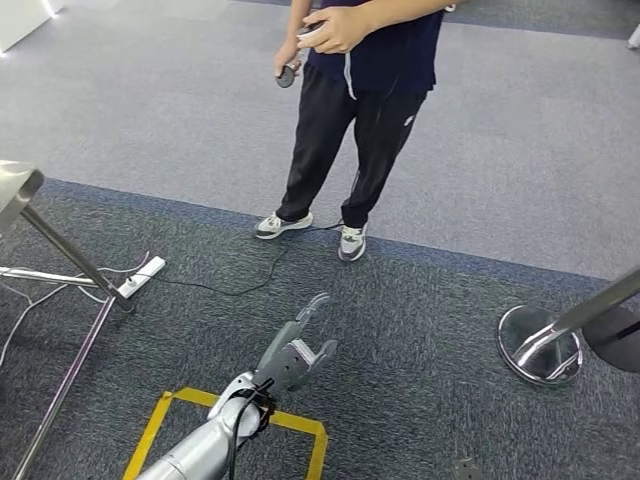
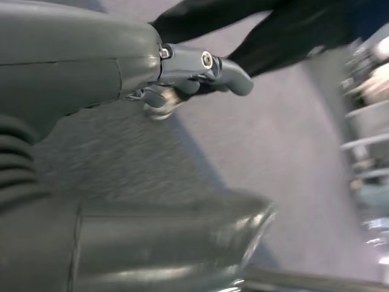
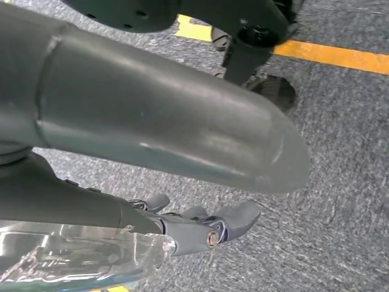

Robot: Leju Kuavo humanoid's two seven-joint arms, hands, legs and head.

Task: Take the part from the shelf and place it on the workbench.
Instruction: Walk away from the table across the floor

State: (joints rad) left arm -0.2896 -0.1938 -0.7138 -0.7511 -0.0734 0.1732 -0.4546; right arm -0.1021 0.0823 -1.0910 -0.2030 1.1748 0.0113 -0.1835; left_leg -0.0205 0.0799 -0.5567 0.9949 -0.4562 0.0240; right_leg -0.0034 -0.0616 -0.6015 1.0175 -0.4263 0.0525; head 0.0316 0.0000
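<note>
Clear crinkly plastic part [image 3: 68,258] lies against fingers [image 3: 229,220] of rt hand [image 3: 82,204].

arm: silver metal forearm [image 1: 198,447], rounded shell | cable: black lead looped at the wrist [image 1: 256,400] | left robot hand [image 1: 296,352]: grey segmented fingers, pale inner panel | wrist view: grey ribbed cover [image 2: 16,164], thick grey thumb [image 2: 174,240], bright pivot screw [image 2: 206,59] | right robot hand [image 3: 202,226]: dark grey fingers, brass-toned screw [image 3: 212,239]

No text, label, brand, number or sign can be read in any view
</note>
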